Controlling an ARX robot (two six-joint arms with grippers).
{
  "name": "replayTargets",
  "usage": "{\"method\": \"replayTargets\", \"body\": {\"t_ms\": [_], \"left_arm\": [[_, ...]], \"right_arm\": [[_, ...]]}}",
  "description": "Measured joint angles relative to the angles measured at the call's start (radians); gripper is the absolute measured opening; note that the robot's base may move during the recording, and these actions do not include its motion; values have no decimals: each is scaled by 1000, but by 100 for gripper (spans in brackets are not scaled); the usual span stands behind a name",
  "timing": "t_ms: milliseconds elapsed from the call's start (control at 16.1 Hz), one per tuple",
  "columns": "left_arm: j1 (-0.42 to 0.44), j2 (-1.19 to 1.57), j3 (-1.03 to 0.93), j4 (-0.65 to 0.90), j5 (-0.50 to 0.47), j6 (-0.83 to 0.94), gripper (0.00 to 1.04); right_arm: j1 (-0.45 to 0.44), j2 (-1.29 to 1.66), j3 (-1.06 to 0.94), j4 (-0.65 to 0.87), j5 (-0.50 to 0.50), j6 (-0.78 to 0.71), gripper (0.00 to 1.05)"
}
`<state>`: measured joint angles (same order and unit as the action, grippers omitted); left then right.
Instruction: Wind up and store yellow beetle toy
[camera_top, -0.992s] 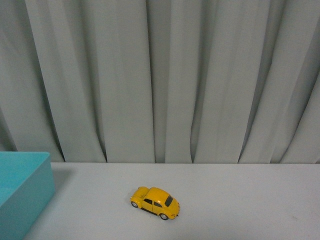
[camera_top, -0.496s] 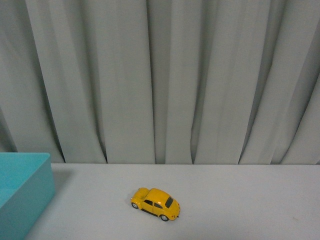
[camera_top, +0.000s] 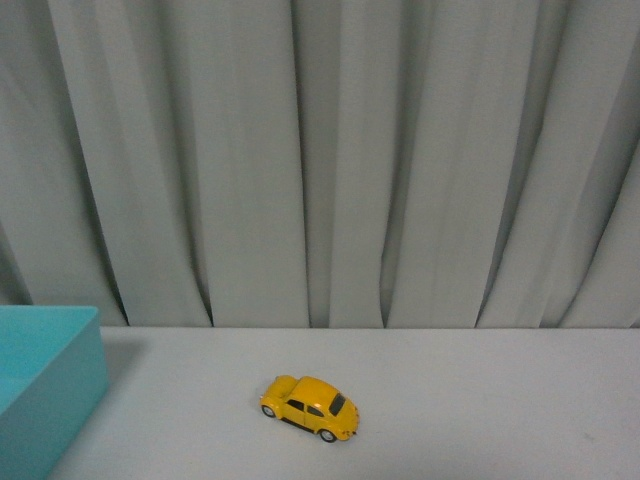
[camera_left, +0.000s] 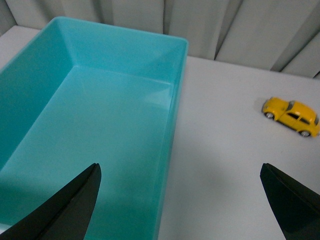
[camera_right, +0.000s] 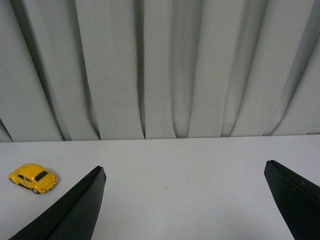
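Note:
The yellow beetle toy (camera_top: 311, 406) stands on its wheels on the white table, near the middle of the front view. It also shows in the left wrist view (camera_left: 292, 116) and in the right wrist view (camera_right: 33, 178). A turquoise box (camera_top: 40, 400) sits at the left, empty inside in the left wrist view (camera_left: 85, 130). My left gripper (camera_left: 180, 172) is open above the box's near wall and the table beside it, well short of the toy. My right gripper (camera_right: 184, 170) is open over bare table, with the toy off to one side. Neither gripper shows in the front view.
A grey pleated curtain (camera_top: 320, 160) hangs along the table's far edge. The white table (camera_top: 480, 400) stretches to the right of the toy.

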<state>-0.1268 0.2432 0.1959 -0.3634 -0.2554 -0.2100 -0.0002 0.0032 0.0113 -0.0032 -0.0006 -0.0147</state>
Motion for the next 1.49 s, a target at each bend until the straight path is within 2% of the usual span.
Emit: {"method": "replayTargets", "body": {"t_ms": [124,310,434,682,744,992,1303,1489], "left_arm": [[23,-22,22,21,14,-34,98],[156,179,47,244,159,-7,98],[199,383,81,405,224,13,98],[106,761,246,636,257,109,98],[94,823,283,654,256,132,98],[30,1178,536,646,291,304,98],[-23,1415,785,553,376,566,98],[-68,1525,954,386,461,794,98]], "right_arm": [[0,0,0,0,1,0,98],[0,0,0,0,1,0,98],[0,0,0,0,1,0,98],[0,0,0,-2,1,0,98],[0,0,0,-1,1,0,98],[0,0,0,-1,1,0,98],[0,0,0,-1,1,0,98],[0,0,0,-1,1,0,98]]}}
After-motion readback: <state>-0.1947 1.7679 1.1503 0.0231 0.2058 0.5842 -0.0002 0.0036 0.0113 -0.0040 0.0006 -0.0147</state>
